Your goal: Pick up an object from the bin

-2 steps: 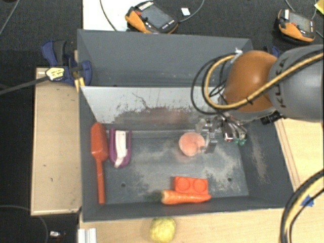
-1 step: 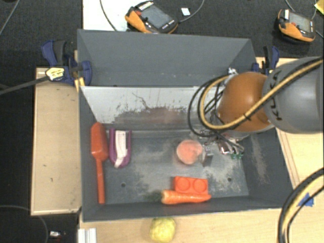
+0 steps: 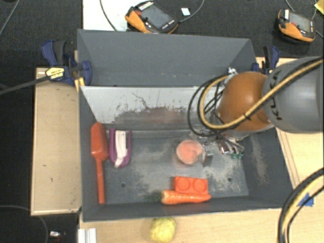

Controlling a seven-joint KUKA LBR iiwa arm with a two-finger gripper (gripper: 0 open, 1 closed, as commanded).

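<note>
Pincer low over the bin floor; open or closed cannot be told, the orange wrist cover and cables masking it. Pink ball lies just beside it, away from the arm: probably light, soft and prone to roll, so best gripped across its widest part. Orange brick and carrot lie near.

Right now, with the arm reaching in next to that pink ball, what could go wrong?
The pink ball is round and lies right beside the end effector, so a slight nudge could send it rolling off. The orange block and the carrot lie close by towards the front wall. A stray move might bump them.
</note>
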